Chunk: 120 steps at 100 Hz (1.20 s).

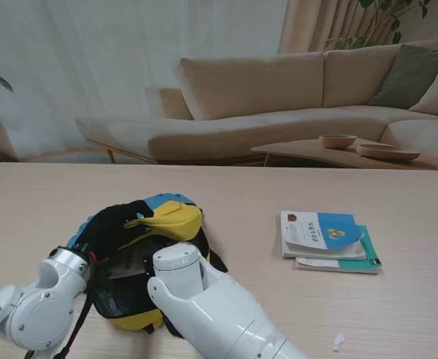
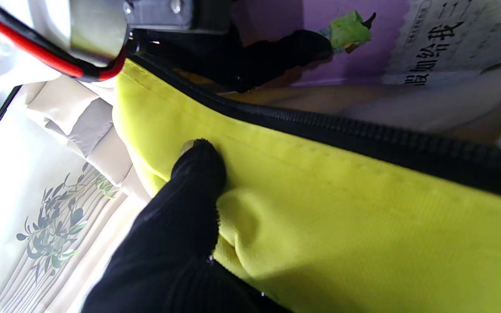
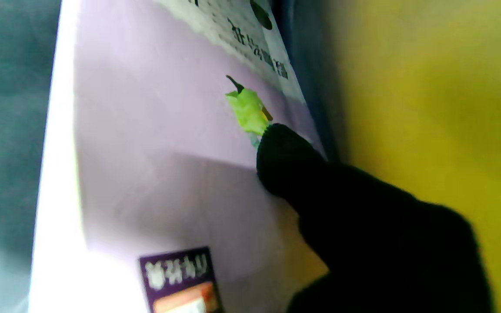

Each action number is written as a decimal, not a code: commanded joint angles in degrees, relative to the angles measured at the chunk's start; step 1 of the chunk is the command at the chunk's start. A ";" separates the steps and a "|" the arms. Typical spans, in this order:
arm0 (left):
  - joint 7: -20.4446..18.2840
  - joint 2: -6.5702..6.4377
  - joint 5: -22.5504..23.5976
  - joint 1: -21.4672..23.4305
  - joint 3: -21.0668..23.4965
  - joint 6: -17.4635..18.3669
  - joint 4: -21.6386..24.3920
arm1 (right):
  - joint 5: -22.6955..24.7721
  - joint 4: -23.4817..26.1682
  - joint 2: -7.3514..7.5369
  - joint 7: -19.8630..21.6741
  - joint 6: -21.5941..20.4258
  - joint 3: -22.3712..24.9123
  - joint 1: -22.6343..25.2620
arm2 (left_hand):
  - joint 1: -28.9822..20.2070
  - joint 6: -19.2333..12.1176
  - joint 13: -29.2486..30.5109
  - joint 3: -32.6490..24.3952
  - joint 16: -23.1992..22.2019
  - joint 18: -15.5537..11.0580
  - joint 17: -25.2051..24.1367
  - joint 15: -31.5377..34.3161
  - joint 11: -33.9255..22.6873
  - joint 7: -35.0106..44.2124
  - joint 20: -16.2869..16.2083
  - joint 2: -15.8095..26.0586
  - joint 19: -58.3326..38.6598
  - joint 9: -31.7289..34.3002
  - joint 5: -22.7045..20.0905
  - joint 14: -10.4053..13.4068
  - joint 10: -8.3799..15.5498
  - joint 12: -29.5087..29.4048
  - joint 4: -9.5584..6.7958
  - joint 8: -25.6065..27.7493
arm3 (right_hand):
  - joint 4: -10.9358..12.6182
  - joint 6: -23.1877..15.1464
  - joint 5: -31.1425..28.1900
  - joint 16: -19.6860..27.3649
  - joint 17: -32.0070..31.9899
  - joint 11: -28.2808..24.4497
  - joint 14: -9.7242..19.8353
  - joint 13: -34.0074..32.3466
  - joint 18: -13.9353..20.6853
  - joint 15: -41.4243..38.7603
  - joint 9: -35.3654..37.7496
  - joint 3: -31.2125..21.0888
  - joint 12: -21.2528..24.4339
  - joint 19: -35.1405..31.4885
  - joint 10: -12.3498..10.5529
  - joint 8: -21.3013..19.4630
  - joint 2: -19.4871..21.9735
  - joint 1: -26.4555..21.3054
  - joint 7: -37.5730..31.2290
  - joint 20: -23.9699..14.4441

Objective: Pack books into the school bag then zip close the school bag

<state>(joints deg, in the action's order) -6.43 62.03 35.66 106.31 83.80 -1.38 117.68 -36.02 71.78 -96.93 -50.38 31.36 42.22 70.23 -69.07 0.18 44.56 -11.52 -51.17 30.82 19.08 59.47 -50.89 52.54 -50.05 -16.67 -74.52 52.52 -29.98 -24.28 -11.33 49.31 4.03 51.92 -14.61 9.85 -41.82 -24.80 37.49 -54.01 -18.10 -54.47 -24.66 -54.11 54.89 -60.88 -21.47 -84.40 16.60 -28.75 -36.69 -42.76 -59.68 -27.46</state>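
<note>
Bag mouth: open zip [image 2: 363,134] rims the bag [image 1: 166,217]; purple book [image 3: 155,143] fills the opening, right hand [image 3: 363,226] fingertip pressed on its cover, yellow wall close beside.
Bag edge: left hand [image 2: 181,226] pinches the yellow fabric [image 2: 342,226] just beside the zip; both arms crowd the near-left table.
Right side: two stacked books [image 1: 327,241] lie well apart from the bag; bare table [image 1: 398,194] between and around them.
Near right: small white scrap [image 1: 339,341] on the table.
Far edge: clear table top behind the bag.
</note>
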 commanded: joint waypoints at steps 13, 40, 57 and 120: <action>-0.61 0.34 -0.45 0.41 0.09 0.07 0.92 | 1.22 2.17 0.68 4.17 1.69 0.25 0.70 | -4.90 -2.66 0.22 0.27 -1.13 2.12 -0.25 2.12 -3.81 8.08 -1.56 5.43 -1.71 2.69 -0.61 -1.31 1.20 1.86 -0.16 4.48 | 2.09 -3.25 7.13 0.27 -8.06 3.01 1.72 10.22 2.30 8.35 -11.47 -8.74 -1.49 3.02 0.47 7.06 -4.52 5.93 4.29 -1.05; -0.65 0.35 -0.77 0.33 0.12 0.06 0.81 | 7.03 3.14 1.71 8.08 5.38 0.86 1.41 | -4.90 -2.58 0.27 0.20 -1.17 2.12 -0.22 2.13 -3.80 8.11 -1.61 5.42 -1.69 2.68 -0.62 -1.27 1.19 1.93 -0.20 4.43 | 8.40 2.24 16.44 4.78 -17.89 10.69 3.86 23.23 5.01 22.62 -25.87 -6.96 -0.14 12.36 0.75 7.28 -3.32 13.52 20.99 2.01; -0.52 0.38 -0.86 0.25 0.25 0.26 0.79 | 11.42 3.78 2.17 9.35 6.73 0.99 1.84 | -4.90 -2.61 0.31 0.26 -1.17 2.14 -0.19 2.14 -3.80 8.15 -1.64 5.42 -1.70 2.56 -0.63 -1.24 1.30 1.95 -0.17 4.47 | 7.82 4.08 22.61 7.79 -22.41 13.40 4.71 29.09 7.74 29.39 -33.01 -5.75 1.13 17.20 0.78 11.85 -5.68 14.78 23.08 4.63; -0.06 0.43 -0.04 -0.94 -0.11 -0.55 -0.55 | 16.19 11.29 6.38 13.97 5.86 1.64 5.37 | -4.90 -2.62 0.35 0.16 -1.21 2.10 -0.13 2.16 -3.91 8.26 -1.68 5.40 -1.71 2.75 -0.67 -1.26 1.32 2.01 -0.15 4.58 | 8.32 2.34 36.85 22.57 -41.27 35.87 13.35 41.79 21.89 55.44 -45.44 -0.51 11.00 33.19 -5.29 25.95 1.06 17.35 30.73 15.41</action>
<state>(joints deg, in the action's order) -5.60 62.11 35.63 105.32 83.64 -1.58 116.64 -21.08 82.19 -90.73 -37.26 37.86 44.06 74.67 -69.07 0.18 44.56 -10.95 -51.22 30.82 19.09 59.47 -51.48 52.56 -50.19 -16.67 -74.52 52.54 -29.98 -24.28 -11.36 49.96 4.04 52.35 -7.70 14.79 -7.10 -4.93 -2.59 -19.75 -6.97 -15.72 -5.30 -2.67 10.54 -62.67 -11.79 -52.02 13.96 -4.10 -36.77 -27.91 -29.58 -13.24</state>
